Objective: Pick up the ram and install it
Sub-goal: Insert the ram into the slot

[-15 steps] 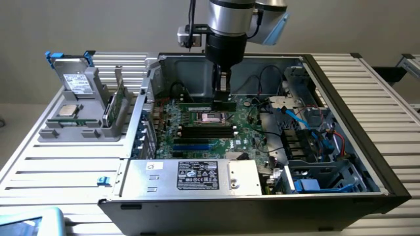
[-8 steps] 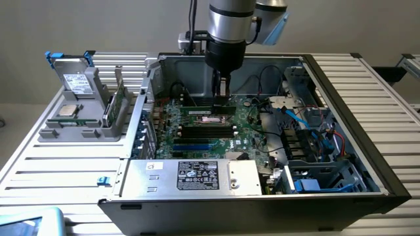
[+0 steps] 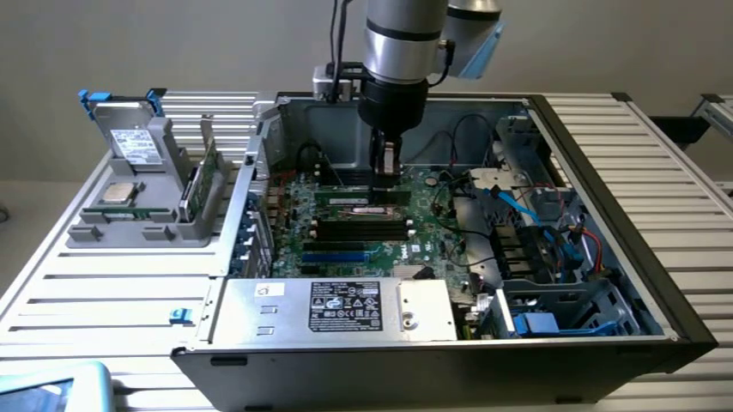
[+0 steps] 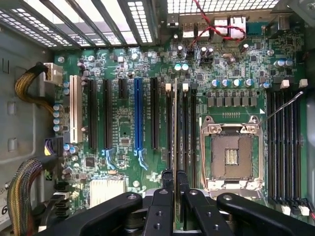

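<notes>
The gripper (image 3: pixel 390 182) (image 4: pixel 175 178) is reaching down from the upper middle of the exterior view into the open case (image 3: pixel 458 378). Its fingers (image 4: pixel 166 189) are clamping the ram (image 3: pixel 357 198) (image 4: pixel 175 123) between them. The ram is standing on edge over the board (image 3: pixel 343 253) (image 4: pixel 125 130), lining up along a black slot just beside the socket (image 4: pixel 231 155). Whether it is sitting fully in that slot cannot be told. The case is lying on its side on a table (image 3: pixel 103 300) of pale slatted metal profiles, which is filling the exterior view from left to right. A plain grey wall (image 3: pixel 172 43) is running across the top of the frame behind it. At the exterior view's left, a grey holder (image 3: pixel 132 232) is resting on the slats beside the case. It is carrying a drive (image 3: pixel 136 146) with a white label, a square chip (image 3: pixel 118 193) and a second green stick (image 3: pixel 204 184) standing upright. Inside the case, a silver supply (image 3: pixel 332 309) with a label is occupying the lower middle. Blue and red cables are trailing through the bays at the right. A pale blue object (image 3: pixel 51 386) is showing at the lower left corner.
</notes>
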`<state>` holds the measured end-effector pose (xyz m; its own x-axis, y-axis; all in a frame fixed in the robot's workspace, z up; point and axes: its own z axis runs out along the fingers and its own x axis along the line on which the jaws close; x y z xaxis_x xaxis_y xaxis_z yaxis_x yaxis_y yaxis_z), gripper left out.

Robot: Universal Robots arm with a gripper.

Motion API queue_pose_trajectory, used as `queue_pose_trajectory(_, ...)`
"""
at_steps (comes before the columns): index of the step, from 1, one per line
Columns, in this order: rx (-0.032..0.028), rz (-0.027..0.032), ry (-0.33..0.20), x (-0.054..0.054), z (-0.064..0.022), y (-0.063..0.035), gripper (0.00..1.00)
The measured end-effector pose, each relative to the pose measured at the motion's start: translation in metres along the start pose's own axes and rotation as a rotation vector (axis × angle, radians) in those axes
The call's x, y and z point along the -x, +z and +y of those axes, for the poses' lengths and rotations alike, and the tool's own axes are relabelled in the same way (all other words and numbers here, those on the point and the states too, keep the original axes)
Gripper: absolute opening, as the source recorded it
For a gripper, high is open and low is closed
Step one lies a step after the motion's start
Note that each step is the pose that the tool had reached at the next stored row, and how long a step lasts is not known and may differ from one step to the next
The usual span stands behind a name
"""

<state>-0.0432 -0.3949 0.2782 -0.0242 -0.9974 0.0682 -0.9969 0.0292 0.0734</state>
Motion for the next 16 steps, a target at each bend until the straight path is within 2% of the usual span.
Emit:
queue_pose_trajectory(5,0.0002,0.0005,-0.005,0.0003,-0.0008,0.0024,0.15)
queue_pose_trajectory(8,0.0073,0.0012,-0.008,0.0003,-0.0018,0.0030,0.15)
queue_pose_trajectory(13,0.0073,0.0010,-0.008,0.0003,-0.0018,0.0032,0.15)
queue_pose_trajectory(14,0.0072,0.0037,-0.008,0.0006,-0.0019,0.0038,0.15)
queue_pose_trajectory(15,0.0071,0.0096,-0.008,0.0011,-0.0020,0.0042,0.15)
queue_pose_trajectory(16,0.0070,0.0130,-0.008,0.0015,-0.0020,0.0044,0.15)
